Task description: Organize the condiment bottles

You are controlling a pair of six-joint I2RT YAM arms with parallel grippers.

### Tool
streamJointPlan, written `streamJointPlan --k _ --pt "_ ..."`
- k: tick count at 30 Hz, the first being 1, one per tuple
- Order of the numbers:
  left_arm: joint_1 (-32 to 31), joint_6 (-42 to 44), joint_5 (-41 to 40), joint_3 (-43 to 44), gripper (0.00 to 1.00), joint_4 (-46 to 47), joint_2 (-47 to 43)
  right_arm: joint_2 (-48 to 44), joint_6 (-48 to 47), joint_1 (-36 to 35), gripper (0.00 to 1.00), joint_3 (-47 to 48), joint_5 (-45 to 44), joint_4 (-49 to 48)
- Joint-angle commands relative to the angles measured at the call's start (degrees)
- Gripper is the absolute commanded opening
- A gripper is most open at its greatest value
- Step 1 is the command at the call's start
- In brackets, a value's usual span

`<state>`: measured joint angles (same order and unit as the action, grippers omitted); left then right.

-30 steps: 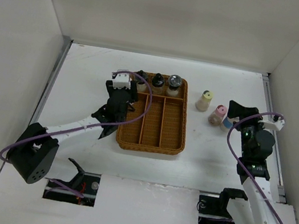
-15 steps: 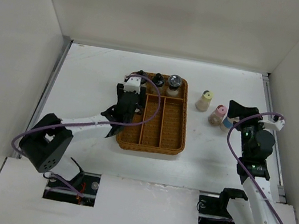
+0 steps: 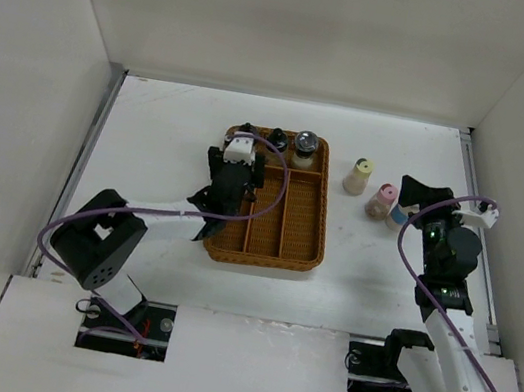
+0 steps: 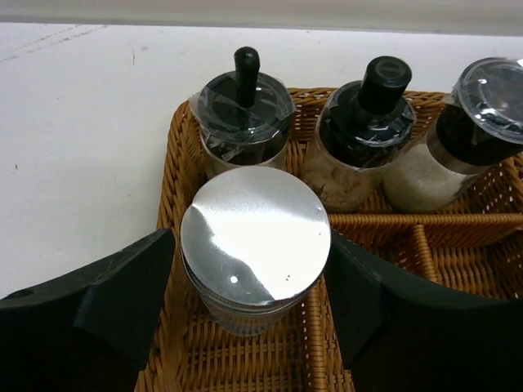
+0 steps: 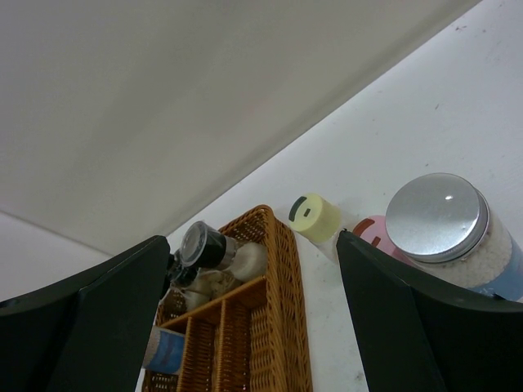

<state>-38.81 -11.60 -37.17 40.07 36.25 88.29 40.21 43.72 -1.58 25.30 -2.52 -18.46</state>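
Observation:
My left gripper is opening around a silver-capped jar, letting it go low in the back end of the left long compartment of the wicker tray. Behind it, three bottles stand in the tray's back row: left, middle, right. My right gripper is open and empty. Beside it on the table stand a silver-capped, blue-banded jar, a pink-capped bottle and a yellow-capped bottle.
The tray has two more long compartments to the right of the jar, with wicker dividers. White walls enclose the table on three sides. My right arm stands close to the table's right edge.
My left gripper has carried the silver-capped jar to the right, from beside the tray's left rim to over its left compartment. The right arm has not moved.

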Motion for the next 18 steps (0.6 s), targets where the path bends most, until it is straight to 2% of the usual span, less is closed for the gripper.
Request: streamJointPlan --k 1,5,6,10,15,18 --pt "-1.5 -0.4 -3.3 -1.7 0.73 5.5 -2.1 0.1 -0.4 -0.5 0.91 -0.2 0.6 -3.5" --pt "-3.4 -0.4 -6.9 -3.4 0.89 5.5 -4.0 0.3 -0.7 -0.6 0.91 -0.1 0.6 -3.5" --pt "-3.9 -0.4 -7.4 -3.6 0.97 5.5 -4.4 0.3 -0.9 -0.6 0.90 -0.1 0.4 -3.4" --pt "-4.8 0.0 -8.5 -4.1 1.00 5.7 -7.4 0.3 -1.4 -0.6 0.84 0.0 0.1 -3.3" --pt "-7.1 -0.6 -8.7 -4.9 1.00 4.7 -17.0 0.9 -3.0 -1.7 0.45 1.2 0.3 -2.2" --pt "-10.9 0.1 -9.9 -6.1 1.00 4.0 -25.1 1.4 -5.1 -3.5 0.30 2.6 -0.6 -0.1"
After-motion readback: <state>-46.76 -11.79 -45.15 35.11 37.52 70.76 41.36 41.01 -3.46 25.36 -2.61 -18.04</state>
